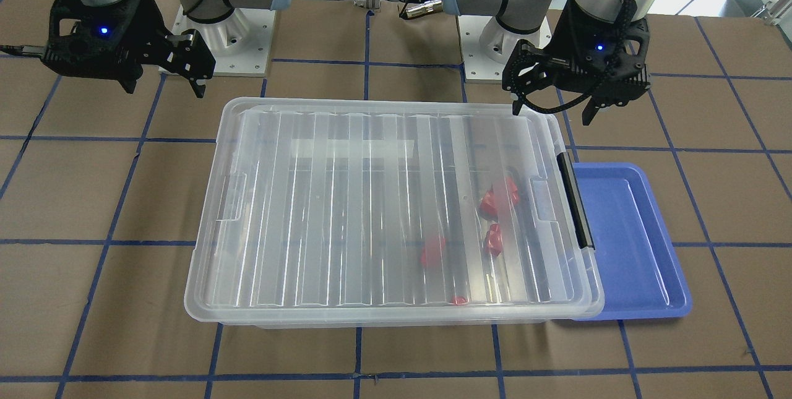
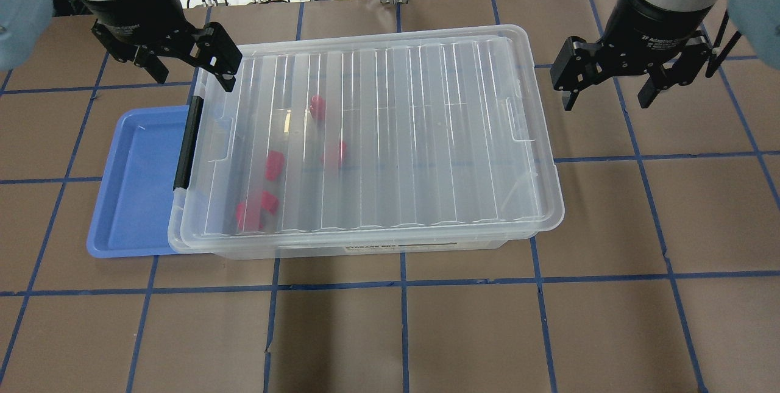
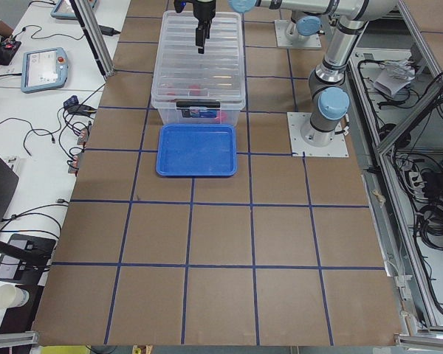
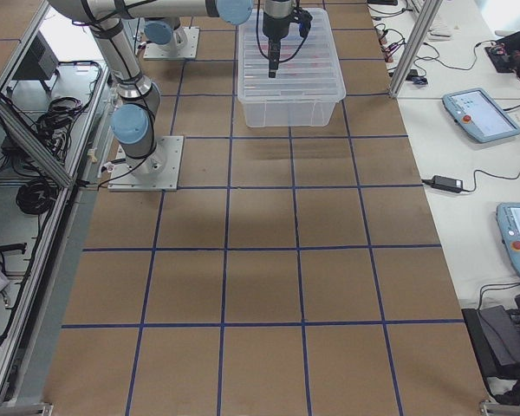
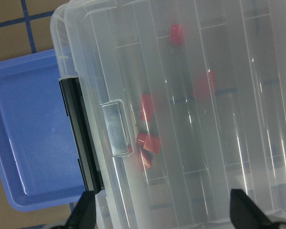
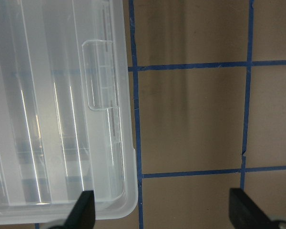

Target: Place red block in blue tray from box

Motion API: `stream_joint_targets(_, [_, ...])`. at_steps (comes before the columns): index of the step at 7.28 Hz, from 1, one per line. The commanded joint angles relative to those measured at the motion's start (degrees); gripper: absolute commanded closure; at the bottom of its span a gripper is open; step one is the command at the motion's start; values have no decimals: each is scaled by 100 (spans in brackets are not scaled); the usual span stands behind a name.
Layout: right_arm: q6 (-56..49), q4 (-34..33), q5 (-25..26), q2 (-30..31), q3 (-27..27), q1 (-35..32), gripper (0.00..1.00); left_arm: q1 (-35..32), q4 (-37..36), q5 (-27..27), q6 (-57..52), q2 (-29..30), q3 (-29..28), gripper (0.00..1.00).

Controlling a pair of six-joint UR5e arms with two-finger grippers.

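Both hang spread, left gripper (image 2: 194, 75) over the latch (image 2: 186, 143) edge of the box (image 2: 390, 137), right gripper (image 2: 606, 97) by its opposite rim.

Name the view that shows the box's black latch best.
Left wrist view: the black latch shows largest and close up, on the box end beside the blue tray. Front-facing and overhead show it smaller; exterior left, tiny; exterior right and right wrist, not at all.

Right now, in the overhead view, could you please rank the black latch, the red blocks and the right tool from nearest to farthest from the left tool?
From the left tool:
1. Black latch, on the box's near end.
2. Red blocks, inside the box.
3. Right tool, past the box's far end.
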State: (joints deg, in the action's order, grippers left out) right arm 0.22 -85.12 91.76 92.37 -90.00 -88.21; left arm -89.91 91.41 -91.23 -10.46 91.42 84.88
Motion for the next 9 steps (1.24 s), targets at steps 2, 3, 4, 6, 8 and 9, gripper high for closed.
stream_joint_targets(2, [30, -13, 0, -18, -18, 5, 0, 0, 0, 0, 0, 7, 11, 0])
stream_joint_targets(3, [30, -14, -9, -9, -18, -3, 0, 0, 0, 0, 0, 7, 11, 0])
stream_joint_targets(4, [48, -57, -9, -35, -18, 5, 0, 0, 0, 0, 0, -10, 11, 0])
stream_joint_targets(6, [74, -180, -18, -323, -122, 14, 0, 0, -9, 0, 0, -10, 20, 0])
stream_joint_targets(8, [66, -977, 26, -859, -141, 14, 0, 0, -9, 0, 0, 7, 20, 0])
stream_joint_targets(9, [65, -998, -17, -966, -141, 14, 0, 0, -9, 0, 0, 7, 20, 0])
